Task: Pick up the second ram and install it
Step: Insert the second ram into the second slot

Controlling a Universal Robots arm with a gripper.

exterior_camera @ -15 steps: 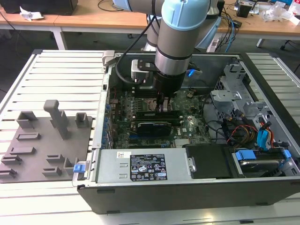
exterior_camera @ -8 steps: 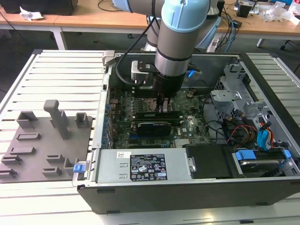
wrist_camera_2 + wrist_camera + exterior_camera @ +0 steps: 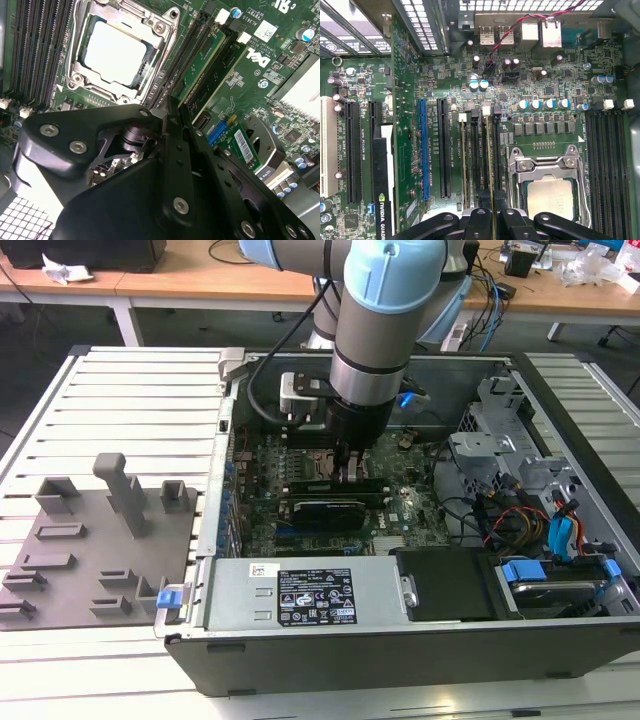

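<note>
step: install phase; the gripper [image 3: 350, 472] is lowering the second ram [image 3: 493, 165] into a memory slot [image 3: 496, 150] just beside the CPU socket [image 3: 547, 192], stick looking edge-on in the first wrist view, centre-bottom of frame
task thing: second ram is sitting between the fingertips [image 3: 479, 220], its thin edge running up the slot line; another stick [image 3: 202, 62] is already seated in a neighbouring slot, upper centre-right of the second wrist view
fingers: pinching the stick, pressed close on both faces
next move calls for: judging only — keeping the stick square to the slot and pressing straight down evenly; whether the end latches are engaged, cannot tell
arm pose: wrist is pointing straight down into the open computer case [image 3: 560, 420], centre of the exterior view, above the motherboard [image 3: 410, 505]
other: grey tray [image 3: 90, 560] is lying at lower left of the exterior view, well apart from the gripper
</note>
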